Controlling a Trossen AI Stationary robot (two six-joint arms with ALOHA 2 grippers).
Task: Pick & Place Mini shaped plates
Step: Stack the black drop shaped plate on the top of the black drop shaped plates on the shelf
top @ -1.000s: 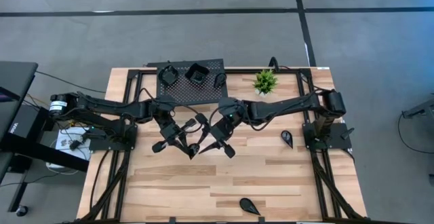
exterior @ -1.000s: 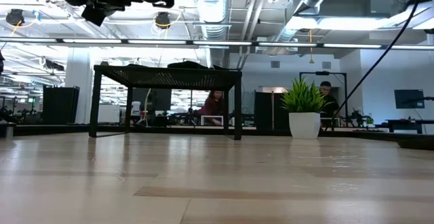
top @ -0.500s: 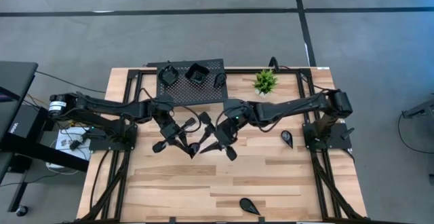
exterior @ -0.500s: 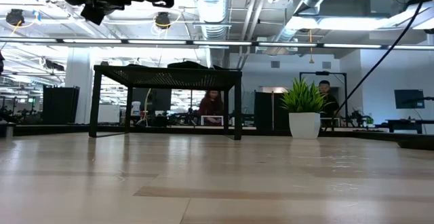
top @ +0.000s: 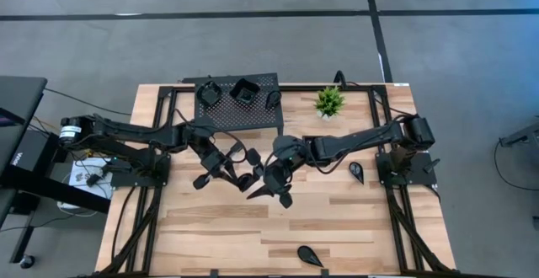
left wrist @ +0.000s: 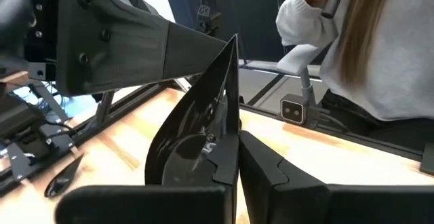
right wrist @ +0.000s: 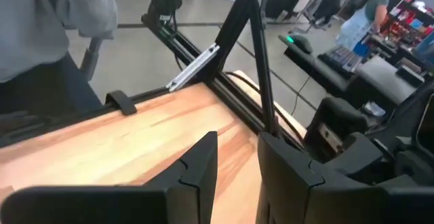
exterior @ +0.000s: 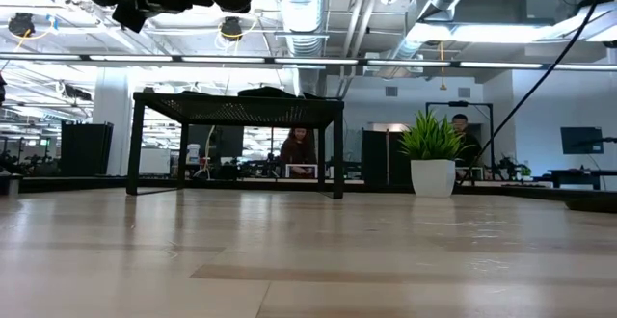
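Meanwhile we saw the left gripper (top: 233, 180) clamped on a mini plate (left wrist: 196, 132) mid-table; the right gripper (top: 271, 192), fingers apart, crowded it. Perforated stand (top: 221, 114) and potted plant (top: 329, 101) stood far.

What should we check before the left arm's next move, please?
1. Left gripper shut on the teardrop plate: ok.
2. Right gripper open and empty: ok.
3. Gap between both grippers above mid-table: cannot tell; they look crowded.
4. Bare space on the perforated stand: ok.
5. Person clear of the table edge: not ok, sitting close by.
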